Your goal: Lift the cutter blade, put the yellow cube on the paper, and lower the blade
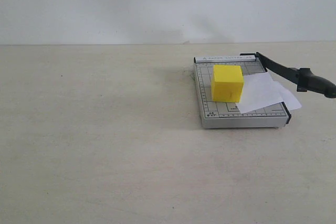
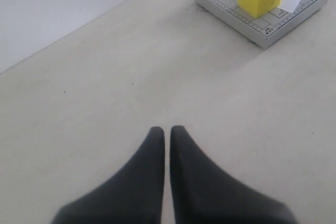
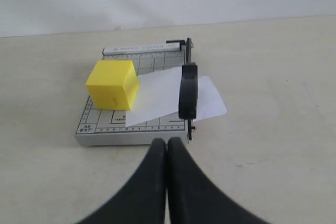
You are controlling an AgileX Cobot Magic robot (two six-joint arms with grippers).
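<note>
The grey trimmer board (image 1: pixel 210 115) lies at the right of the table. The yellow cube (image 1: pixel 227 82) stands on the board's gridded surface, against the left edge of the white paper (image 1: pixel 260 93), whose far corner hangs past the board's right side. The cutter blade (image 1: pixel 286 71) is tilted up from its hinge, and its thick handle (image 3: pixel 188 90) hangs over the paper. My right gripper (image 3: pixel 167 142) is shut and empty, well back from the board's near edge. My left gripper (image 2: pixel 167 129) is shut and empty over bare table, far from the board (image 2: pixel 262 27). Neither gripper appears in the exterior view.
A pale wall (image 1: pixel 157 3) runs behind the beige table (image 1: pixel 105 145). Nothing else lies on the table.
</note>
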